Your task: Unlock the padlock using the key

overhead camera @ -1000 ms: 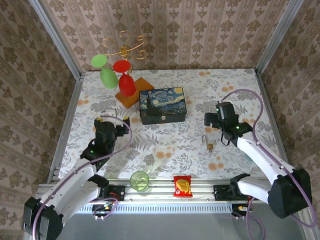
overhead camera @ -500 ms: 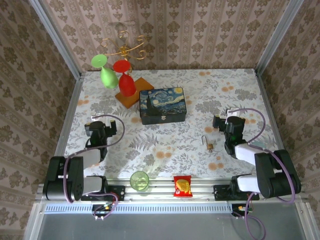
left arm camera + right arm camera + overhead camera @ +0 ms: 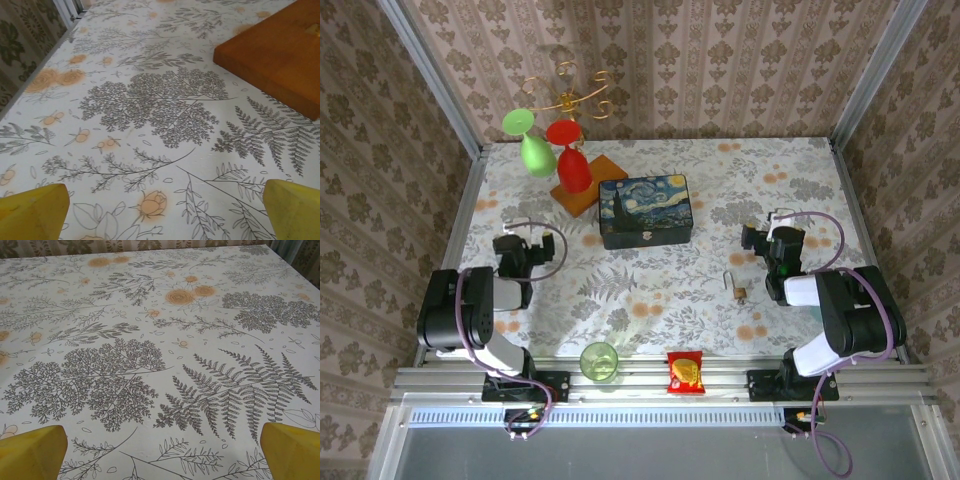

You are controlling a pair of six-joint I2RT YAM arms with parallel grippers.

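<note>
The small brass padlock (image 3: 739, 291) lies on the flowered table (image 3: 650, 290), its silver shackle (image 3: 730, 278) pointing away from me. I cannot make out the key. My right gripper (image 3: 767, 233) rests low just right of and beyond the padlock, apart from it. In the right wrist view its yellow fingertips (image 3: 292, 452) stand wide apart over bare cloth, so the right gripper (image 3: 162, 452) is open and empty. My left gripper (image 3: 528, 241) sits at the left side of the table. The left gripper (image 3: 164, 210) is open too, with nothing between its fingertips (image 3: 32, 210).
A painted blue box (image 3: 643, 210) stands mid-table. Behind it is an orange wooden base (image 3: 582, 196) (image 3: 280, 65) with a gold stand holding a green glass (image 3: 532, 148) and a red glass (image 3: 570, 160). A green cup (image 3: 599, 360) and a snack packet (image 3: 685, 372) sit on the near rail.
Both arms have folded back and down toward their bases, and the grippers now sit low over the table. The padlock has not moved.
</note>
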